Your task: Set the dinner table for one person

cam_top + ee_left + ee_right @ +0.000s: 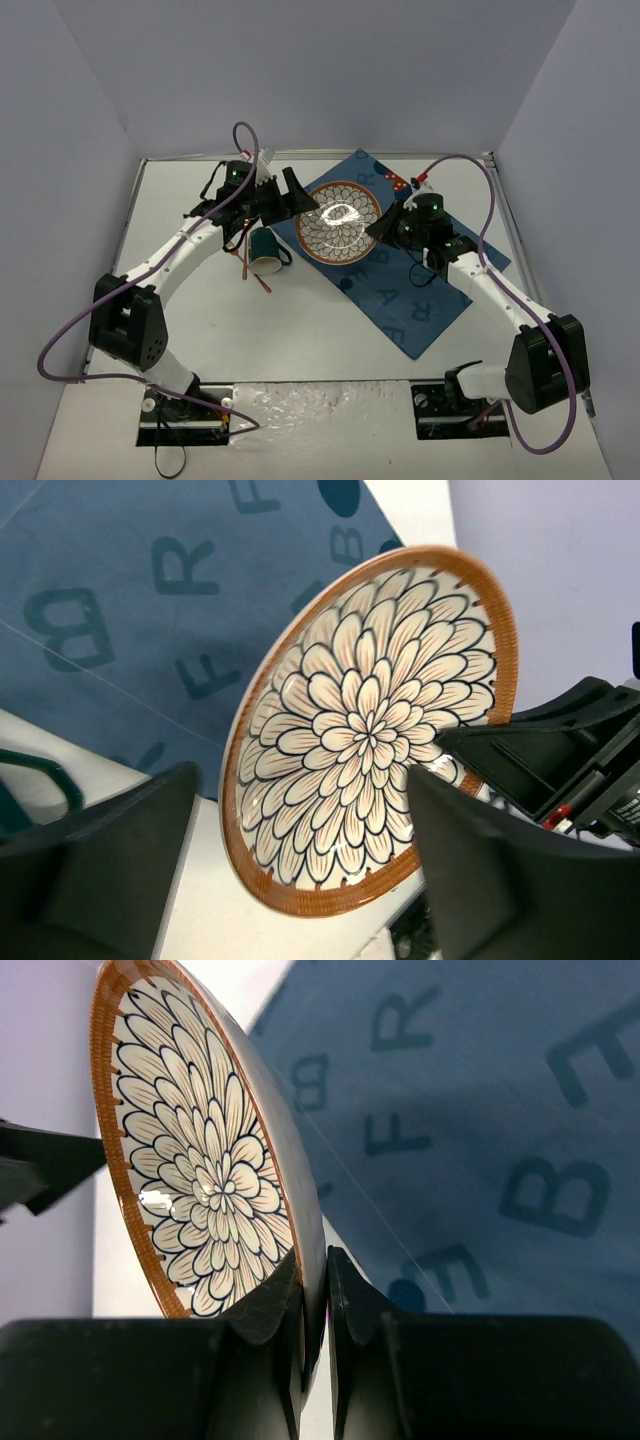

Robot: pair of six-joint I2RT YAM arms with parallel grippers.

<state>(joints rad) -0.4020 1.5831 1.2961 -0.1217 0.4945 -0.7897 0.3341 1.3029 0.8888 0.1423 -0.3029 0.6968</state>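
At the plate's right rim: my right pincer (315,1270), clamped on the flower-patterned plate (200,1180), one finger on each side of its edge. Left of the plate: my left pincer (300,870), spread wide, gripping nothing. Below the plate: blue lettered mat (420,300). Just left of the mat: green mug (266,250). Under everything: white desk (330,340), spanning the enclosure floor.

Both arms extended; left tool (300,193) gapes, right tool (315,1265) pinches plate (200,1160) rim.
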